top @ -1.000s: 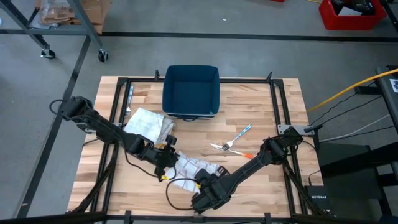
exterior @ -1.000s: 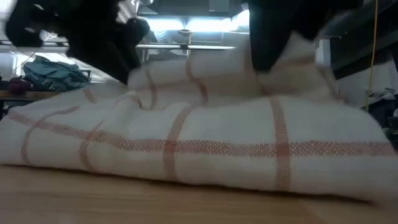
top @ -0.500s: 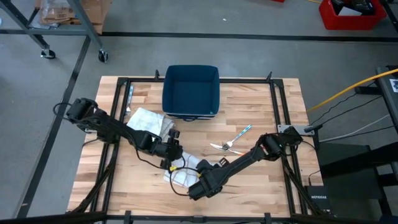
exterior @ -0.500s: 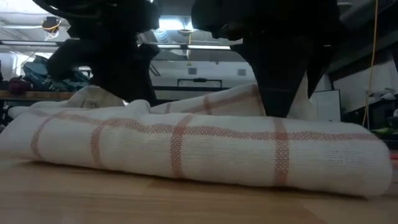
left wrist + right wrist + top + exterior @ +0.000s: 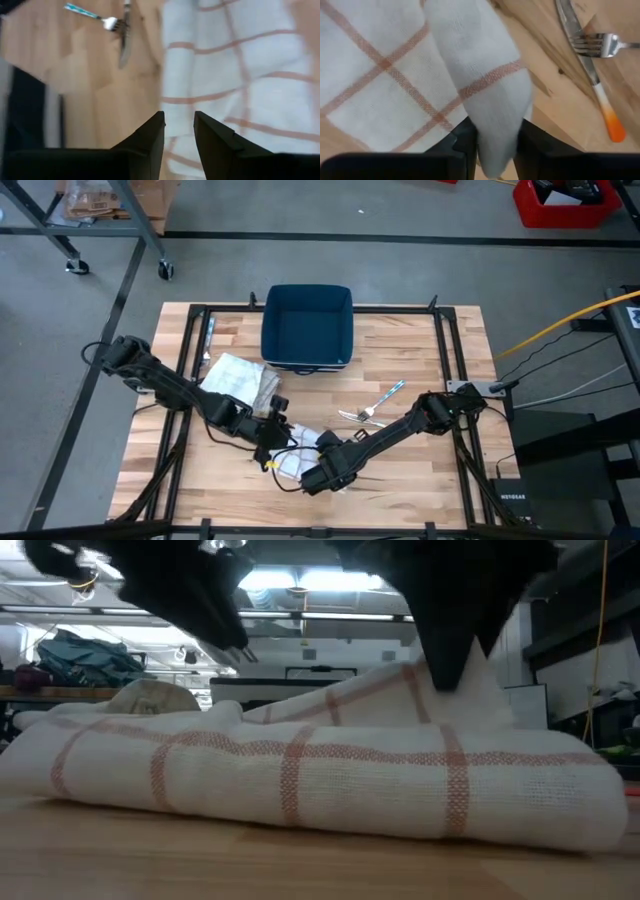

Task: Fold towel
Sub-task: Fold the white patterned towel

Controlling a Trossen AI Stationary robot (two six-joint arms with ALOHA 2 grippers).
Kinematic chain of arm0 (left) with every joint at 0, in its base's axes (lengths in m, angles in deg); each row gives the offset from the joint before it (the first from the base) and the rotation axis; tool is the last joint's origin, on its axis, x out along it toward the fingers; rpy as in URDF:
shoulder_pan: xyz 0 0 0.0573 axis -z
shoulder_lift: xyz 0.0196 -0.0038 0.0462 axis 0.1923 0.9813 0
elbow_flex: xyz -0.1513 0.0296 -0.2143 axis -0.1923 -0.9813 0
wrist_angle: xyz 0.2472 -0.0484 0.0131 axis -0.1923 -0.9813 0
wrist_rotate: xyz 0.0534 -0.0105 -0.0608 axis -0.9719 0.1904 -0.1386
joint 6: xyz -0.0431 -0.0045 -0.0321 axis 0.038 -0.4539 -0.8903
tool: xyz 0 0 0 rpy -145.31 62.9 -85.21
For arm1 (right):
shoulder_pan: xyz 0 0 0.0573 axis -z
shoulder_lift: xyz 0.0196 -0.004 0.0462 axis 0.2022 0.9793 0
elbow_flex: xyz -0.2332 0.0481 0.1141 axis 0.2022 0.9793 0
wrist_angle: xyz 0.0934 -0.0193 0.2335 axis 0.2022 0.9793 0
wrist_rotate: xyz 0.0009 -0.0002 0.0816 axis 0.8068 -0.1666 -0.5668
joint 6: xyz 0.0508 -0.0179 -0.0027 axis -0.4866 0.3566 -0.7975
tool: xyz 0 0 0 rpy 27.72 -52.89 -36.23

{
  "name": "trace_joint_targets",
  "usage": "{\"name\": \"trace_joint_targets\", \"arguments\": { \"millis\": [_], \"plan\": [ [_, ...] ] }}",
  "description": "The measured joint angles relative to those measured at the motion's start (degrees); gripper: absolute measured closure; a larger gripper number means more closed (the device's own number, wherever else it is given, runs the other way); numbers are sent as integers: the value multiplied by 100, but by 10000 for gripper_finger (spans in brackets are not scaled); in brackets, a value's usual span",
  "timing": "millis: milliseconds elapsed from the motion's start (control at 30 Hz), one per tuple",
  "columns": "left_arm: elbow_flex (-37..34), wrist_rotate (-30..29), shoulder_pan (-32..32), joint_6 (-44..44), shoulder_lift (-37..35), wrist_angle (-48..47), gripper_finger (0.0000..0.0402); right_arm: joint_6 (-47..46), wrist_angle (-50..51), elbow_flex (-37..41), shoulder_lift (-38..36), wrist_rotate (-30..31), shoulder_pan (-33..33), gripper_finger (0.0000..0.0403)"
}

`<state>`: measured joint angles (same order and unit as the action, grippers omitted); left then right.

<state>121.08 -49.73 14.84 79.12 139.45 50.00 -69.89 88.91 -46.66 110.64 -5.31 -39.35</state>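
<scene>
Towel (image 5: 300,455) folded near the surface's (image 5: 420,470) front edge.
Right gripper (image 5: 495,145) pinches a towel fold; left gripper (image 5: 178,135) hangs open above it.

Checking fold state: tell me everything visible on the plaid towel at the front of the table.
The towel is white woven cloth with thin orange-red grid stripes, lying folded into a low thick bundle at the table's front middle. The right gripper pinches one corner, lifted off the stack. The left gripper, slightly open and empty, sits just above its edge.
</scene>
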Motion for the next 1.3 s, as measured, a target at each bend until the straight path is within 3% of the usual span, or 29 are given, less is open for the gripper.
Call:
{"name": "trace_joint_targets", "arguments": {
  "millis": [167,667,800,1000,1300],
  "plan": [
    [-20,559,242,-438,5,-120,304,7,129,-510,-1,21,-4,308],
    [-31,731,446,-1429,16,3,304,86,-1052,-796,-2,741,0,309],
    [-31,747,500,-1429,16,0,304,441,-805,-798,-2,858,27,309],
    [-32,729,511,-1435,16,-22,304,273,259,-800,-2,587,84,309],
    [-33,706,470,-1075,16,59,304,306,252,-803,-45,531,79,309]
  ]
}}
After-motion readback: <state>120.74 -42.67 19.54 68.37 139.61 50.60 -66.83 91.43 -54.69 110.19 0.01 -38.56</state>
